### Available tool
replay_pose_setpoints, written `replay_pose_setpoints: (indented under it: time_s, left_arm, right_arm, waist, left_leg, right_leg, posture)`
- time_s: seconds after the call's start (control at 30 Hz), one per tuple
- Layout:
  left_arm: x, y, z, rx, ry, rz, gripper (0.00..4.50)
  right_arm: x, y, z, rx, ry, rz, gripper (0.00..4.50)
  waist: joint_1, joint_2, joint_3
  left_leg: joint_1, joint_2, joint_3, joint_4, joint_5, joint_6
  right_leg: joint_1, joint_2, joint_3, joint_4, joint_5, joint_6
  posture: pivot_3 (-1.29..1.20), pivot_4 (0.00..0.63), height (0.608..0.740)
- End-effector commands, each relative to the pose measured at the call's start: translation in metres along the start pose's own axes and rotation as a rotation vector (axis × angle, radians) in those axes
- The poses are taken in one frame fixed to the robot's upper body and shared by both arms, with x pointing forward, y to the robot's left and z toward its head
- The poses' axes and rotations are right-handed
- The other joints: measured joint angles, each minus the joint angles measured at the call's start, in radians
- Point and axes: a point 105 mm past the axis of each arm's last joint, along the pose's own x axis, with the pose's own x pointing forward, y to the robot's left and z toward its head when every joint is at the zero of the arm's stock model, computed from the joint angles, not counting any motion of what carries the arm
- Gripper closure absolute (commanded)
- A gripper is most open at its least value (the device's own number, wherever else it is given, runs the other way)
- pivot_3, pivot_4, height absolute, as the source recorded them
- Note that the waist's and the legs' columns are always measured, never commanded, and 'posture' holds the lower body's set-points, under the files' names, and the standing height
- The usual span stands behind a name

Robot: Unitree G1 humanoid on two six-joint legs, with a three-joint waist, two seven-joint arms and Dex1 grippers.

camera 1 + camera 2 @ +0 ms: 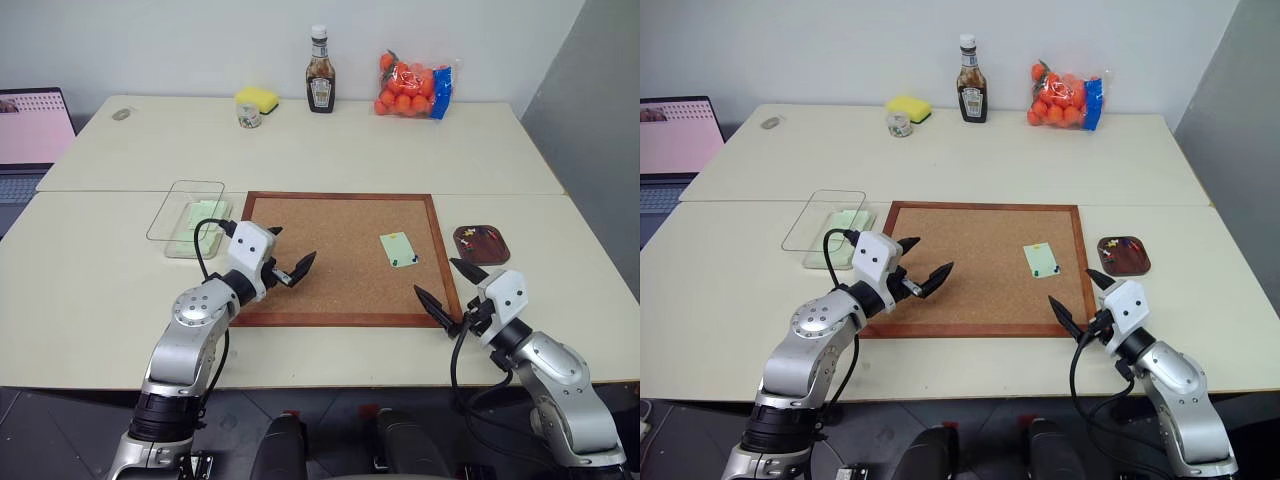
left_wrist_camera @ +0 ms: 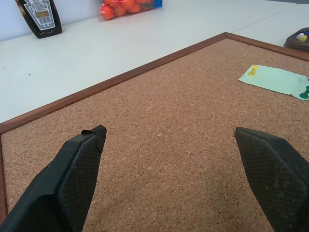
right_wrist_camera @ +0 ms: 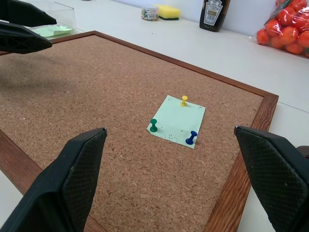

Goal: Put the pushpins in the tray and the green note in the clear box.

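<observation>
Corkboard [image 1: 340, 255], wood-framed, lies flat mid-tabletop [image 1: 300, 150]. Green note [image 3: 176, 119] sits on its right part, fixed by 3 pushpins: yellow pushpin [image 3: 184, 100] at the far edge, green pushpin [image 3: 153, 125] and blue pushpin [image 3: 191, 137] along the near edge. Tray [image 1: 481, 243], dark red-brown, rests on the tabletop just right of the corkboard frame, with a few small coloured pins inside. Clear box [image 1: 188, 217] stands just left of the corkboard, pale green slips already in it.

Left end effector [image 1: 286, 262] hovers over the corkboard's left part, fingers spread wide, nothing between them. Right end effector [image 1: 447, 284] hangs at the corkboard's near right corner, also spread wide and empty, near the green note but apart from it.

Far edge of tabletop: sauce bottle [image 1: 320, 71], bag of oranges [image 1: 415, 86], yellow sponge [image 1: 257, 98], small jar [image 1: 249, 117]. Laptop [image 1: 32, 135] at far left.
</observation>
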Motion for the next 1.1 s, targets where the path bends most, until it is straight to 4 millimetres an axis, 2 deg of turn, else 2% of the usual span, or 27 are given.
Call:
replay_pose_setpoints:
  time_s: [0.03, 0.63, 0.93, 1.1]
  left_arm:
    - [0.001, 0.001, 0.017, 0.04, -0.07, -0.015, 0.0]
    - [0.009, 0.002, 0.025, 0.067, -0.048, -0.1, 0.0]
    - [0.008, -0.007, 0.026, 0.061, -0.045, -0.234, 0.0]
    - [0.018, -0.006, 0.016, 0.069, -0.002, -0.224, 0.0]
  right_arm:
    - [0.0, 0.0, 0.007, -0.021, -0.033, 0.006, 0.01]
    - [-0.001, 0.002, 0.0, -0.02, -0.04, 0.008, 0.01]
    - [-0.003, 0.002, 0.006, -0.013, -0.05, -0.004, 0.01]
    - [0.0, 0.002, 0.017, 0.02, -0.06, -0.01, 0.01]
  waist:
    - [0.0, 0.0, 0.0]
    - [0.0, 0.0, 0.0]
    - [0.0, 0.0, 0.0]
    - [0.0, 0.0, 0.0]
  left_leg:
    - [0.0, 0.0, 0.0, 0.0, 0.0, 0.0]
    - [0.0, 0.0, 0.0, 0.0, 0.0, 0.0]
    - [0.0, 0.0, 0.0, 0.0, 0.0, 0.0]
    - [0.0, 0.0, 0.0, 0.0, 0.0, 0.0]
  right_leg:
    - [0.0, 0.0, 0.0, 0.0, 0.0, 0.0]
    - [0.0, 0.0, 0.0, 0.0, 0.0, 0.0]
    - [0.0, 0.0, 0.0, 0.0, 0.0, 0.0]
    - [0.0, 0.0, 0.0, 0.0, 0.0, 0.0]
  posture:
    - [0.0, 0.15, 0.74]
    - [0.0, 0.15, 0.74]
    - [0.0, 0.15, 0.74]
    - [0.0, 0.15, 0.74]
